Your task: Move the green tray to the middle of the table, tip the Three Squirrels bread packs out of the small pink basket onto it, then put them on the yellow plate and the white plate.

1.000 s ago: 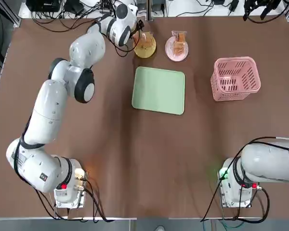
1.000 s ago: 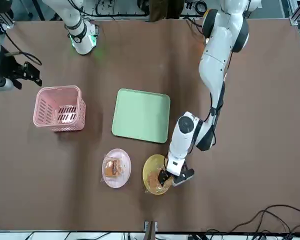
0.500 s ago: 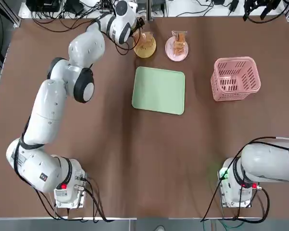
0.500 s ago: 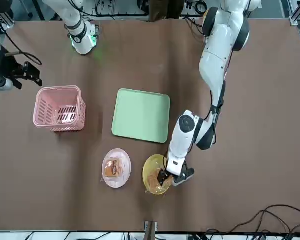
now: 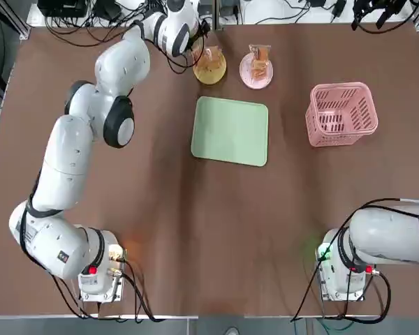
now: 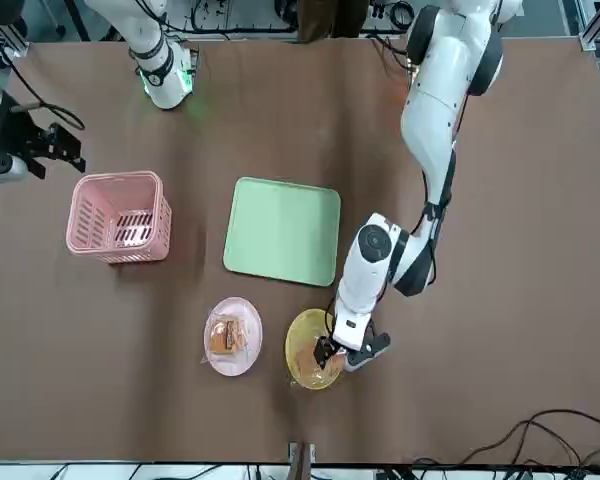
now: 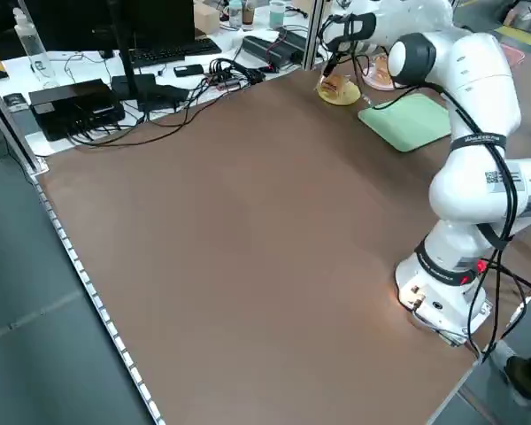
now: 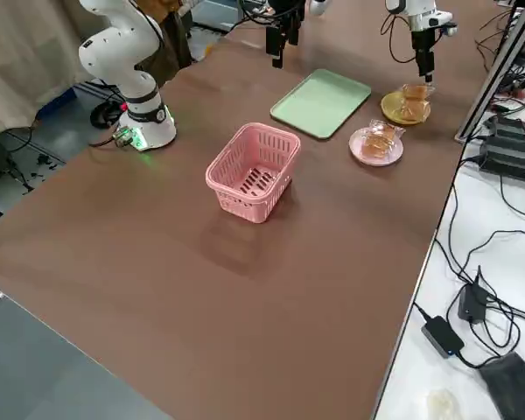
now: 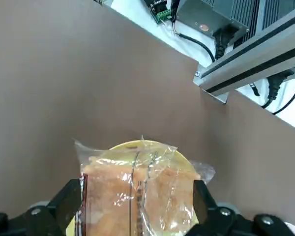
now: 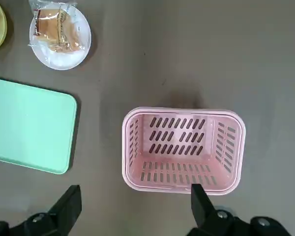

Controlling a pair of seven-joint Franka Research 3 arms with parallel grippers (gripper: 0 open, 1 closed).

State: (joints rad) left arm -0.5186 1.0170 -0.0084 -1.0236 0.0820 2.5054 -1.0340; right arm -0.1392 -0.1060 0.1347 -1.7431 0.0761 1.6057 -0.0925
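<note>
Brown table [image 5: 195, 223] spreads under me, with the green tray [image 5: 231, 130] at the frame's middle and the small pink basket [image 5: 341, 114] at right. Near the top edge, my left gripper [image 6: 327, 355] hangs over the yellow plate [image 5: 209, 68], fingers apart above a bread pack [image 9: 137, 184]. Beside it, the white plate [image 5: 255, 70] holds another pack [image 10: 53, 27]. My right gripper [image 10: 135, 216] waits spread above the basket.
</note>
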